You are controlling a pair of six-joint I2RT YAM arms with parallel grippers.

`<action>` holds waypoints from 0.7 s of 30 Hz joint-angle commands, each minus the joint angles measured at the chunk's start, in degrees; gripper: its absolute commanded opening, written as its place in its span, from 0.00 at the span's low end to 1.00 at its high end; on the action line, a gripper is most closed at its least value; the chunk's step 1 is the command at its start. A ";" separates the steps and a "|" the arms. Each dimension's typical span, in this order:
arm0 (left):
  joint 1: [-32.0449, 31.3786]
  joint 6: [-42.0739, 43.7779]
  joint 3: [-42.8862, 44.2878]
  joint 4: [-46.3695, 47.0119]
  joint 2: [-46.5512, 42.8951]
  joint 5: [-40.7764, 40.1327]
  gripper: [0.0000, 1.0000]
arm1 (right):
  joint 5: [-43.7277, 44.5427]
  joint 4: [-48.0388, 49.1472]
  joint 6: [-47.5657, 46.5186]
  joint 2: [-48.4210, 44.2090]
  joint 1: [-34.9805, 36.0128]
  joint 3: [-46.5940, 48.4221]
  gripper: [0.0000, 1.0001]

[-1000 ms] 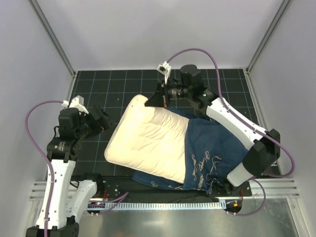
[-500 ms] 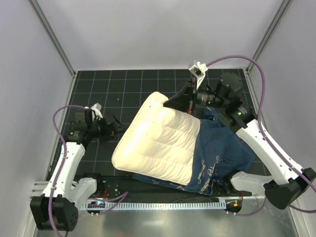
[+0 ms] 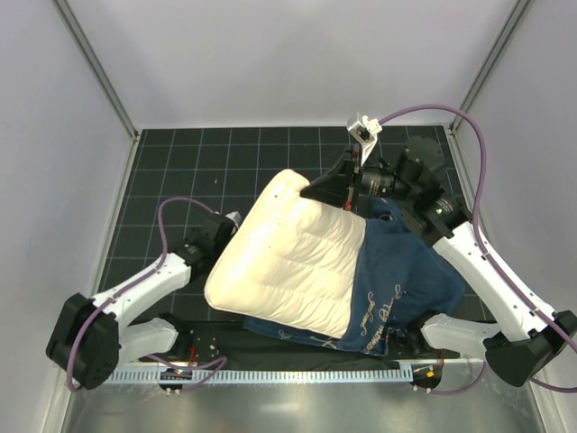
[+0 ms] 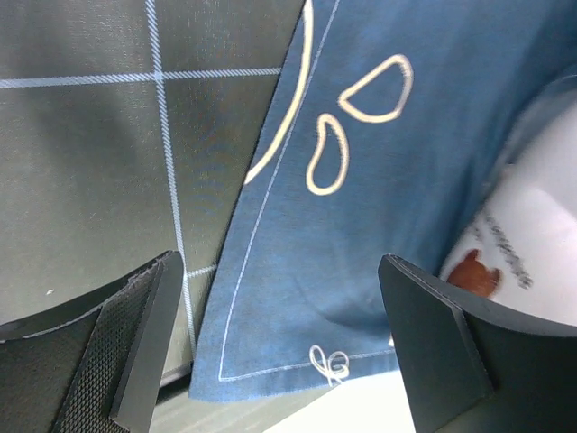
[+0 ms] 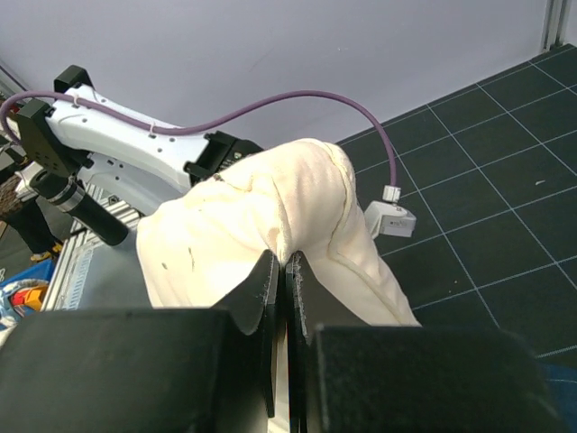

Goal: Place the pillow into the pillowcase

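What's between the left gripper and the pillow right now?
In the left wrist view, a hemmed corner of the pillowcase lies on the black mat between the open fingers of the left gripper. The pillow is just beyond it.

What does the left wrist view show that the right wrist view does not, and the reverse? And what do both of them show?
Only the left wrist view: a corner of the pillowcase, blue with pale line drawings and a stitched hem, lying on the mat between the fingers of the open left gripper. Only the right wrist view: the right gripper shut on a fold of the pillow, with the left arm behind it. Both: the black gridded mat.
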 commanded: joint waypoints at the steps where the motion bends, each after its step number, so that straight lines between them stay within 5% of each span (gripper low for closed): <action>1: -2.85 -2.65 0.61 6.90 3.26 -6.53 0.91 | -0.03 5.12 1.72 -2.42 -0.02 0.31 0.04; 9: -5.31 -2.56 2.72 11.82 16.34 -9.36 0.87 | -0.82 5.21 3.04 -3.38 -0.02 0.48 0.04; 21: -13.48 -5.63 6.33 19.91 28.05 -6.38 0.66 | -0.64 7.06 4.36 -3.56 -0.02 0.22 0.04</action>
